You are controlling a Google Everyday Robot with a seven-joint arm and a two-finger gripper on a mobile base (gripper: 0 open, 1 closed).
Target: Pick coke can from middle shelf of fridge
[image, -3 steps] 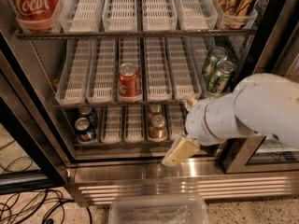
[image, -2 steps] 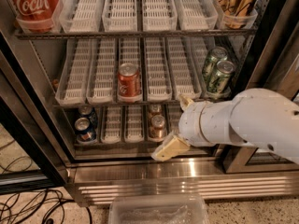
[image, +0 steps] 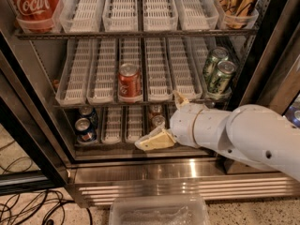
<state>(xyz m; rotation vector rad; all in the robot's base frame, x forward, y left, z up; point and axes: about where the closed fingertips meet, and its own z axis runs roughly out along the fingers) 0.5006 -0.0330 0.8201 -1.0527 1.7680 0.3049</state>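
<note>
**Steel-based fridge (image: 187, 172): three tiers, door open**

Middle shelf (image: 157, 69) holds three cans. Gripper (image: 157, 119) at 5 o'clock of the shelf front, jaws wide, empty. Two green cans (image: 218, 71) at 3 o'clock. One coke can (image: 129, 81) upright, centre lane.

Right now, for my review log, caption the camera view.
Open gripper hovers below the coke can standing on the middle shelf of the fridge.
</note>
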